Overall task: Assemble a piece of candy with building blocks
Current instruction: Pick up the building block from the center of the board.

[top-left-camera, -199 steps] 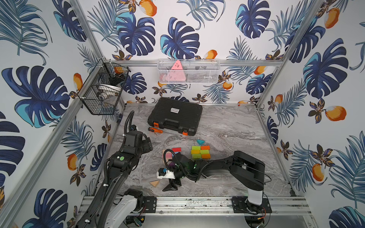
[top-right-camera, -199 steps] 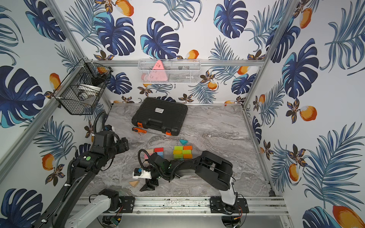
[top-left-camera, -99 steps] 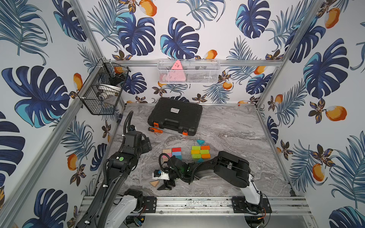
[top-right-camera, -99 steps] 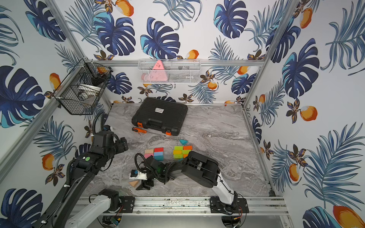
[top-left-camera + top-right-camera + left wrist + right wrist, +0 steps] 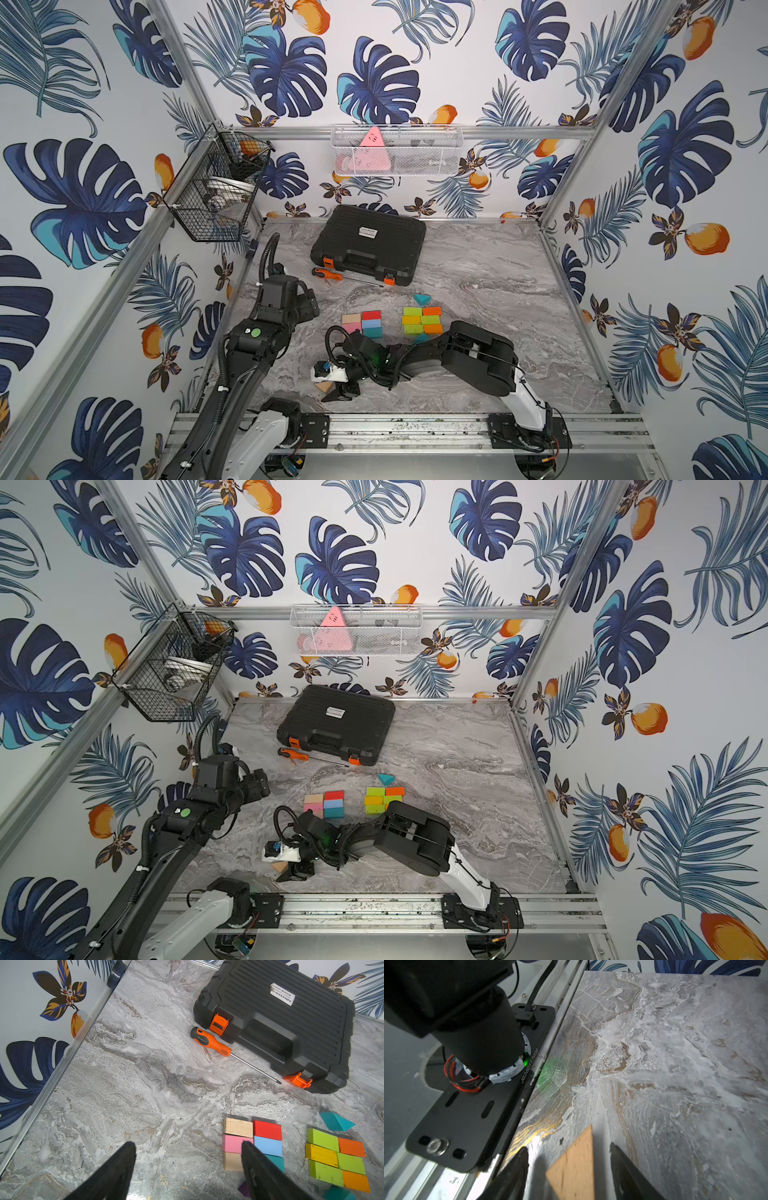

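Table: marble; far right side open, lots of room. Action is crowded at the near-left front edge.
Case: black, shut, at back; screwdriver just in front, well off the path.
R arm: has swung left and lower vs a sec ago.
Blocks: green/yellow/orange set & pastel set mid-table; teal wedge just behind.
L gripper: jaws wide, empty, hovering by pastel set.
R gripper: jaws narrowing, straddling plain wood wedge, gaps both sides, no grip yet. Pick looks imminent.
Edge: wedge sits near table's front edge, so tight for one finger.

Wooden wedge half out of frame
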{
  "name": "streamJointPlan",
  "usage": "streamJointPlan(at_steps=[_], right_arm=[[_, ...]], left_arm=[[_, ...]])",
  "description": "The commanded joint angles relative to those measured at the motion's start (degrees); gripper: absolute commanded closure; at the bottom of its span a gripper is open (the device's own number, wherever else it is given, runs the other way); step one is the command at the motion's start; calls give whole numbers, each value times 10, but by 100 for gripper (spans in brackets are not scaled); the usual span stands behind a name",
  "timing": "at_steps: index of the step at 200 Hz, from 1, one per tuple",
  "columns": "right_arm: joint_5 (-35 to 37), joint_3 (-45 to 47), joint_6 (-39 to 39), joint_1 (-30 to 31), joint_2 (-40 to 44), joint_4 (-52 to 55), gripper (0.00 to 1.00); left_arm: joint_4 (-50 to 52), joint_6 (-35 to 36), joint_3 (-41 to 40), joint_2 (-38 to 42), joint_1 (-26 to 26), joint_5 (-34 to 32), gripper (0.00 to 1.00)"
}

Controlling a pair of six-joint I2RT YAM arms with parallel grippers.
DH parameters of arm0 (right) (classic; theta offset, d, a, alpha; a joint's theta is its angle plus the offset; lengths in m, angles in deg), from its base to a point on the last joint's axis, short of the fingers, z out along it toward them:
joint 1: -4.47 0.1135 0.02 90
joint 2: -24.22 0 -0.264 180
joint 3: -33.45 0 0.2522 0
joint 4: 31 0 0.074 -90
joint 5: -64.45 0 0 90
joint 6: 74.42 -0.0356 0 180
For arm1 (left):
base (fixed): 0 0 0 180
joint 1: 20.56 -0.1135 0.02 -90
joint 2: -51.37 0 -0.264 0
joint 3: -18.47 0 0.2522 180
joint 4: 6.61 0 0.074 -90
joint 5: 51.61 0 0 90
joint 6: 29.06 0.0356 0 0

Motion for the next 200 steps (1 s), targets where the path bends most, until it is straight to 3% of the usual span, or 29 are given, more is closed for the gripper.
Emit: streamJointPlan(at_steps=[1, 89, 163, 200], right_arm=[[-15, -6, 6, 5, -4, -1, 41], [-15, 12, 5, 7, 2, -21, 68], [-25, 32, -11, 7, 42, -49, 80], [-29, 62, -23, -20, 85, -59, 80]], left_arm=[[-10, 10, -2, -2, -2, 6, 16], [-12, 11, -4, -2, -5, 14, 16], [-13, 12, -4, -1, -10, 21, 16], [-14, 12, -5, 1, -11, 22, 16]])
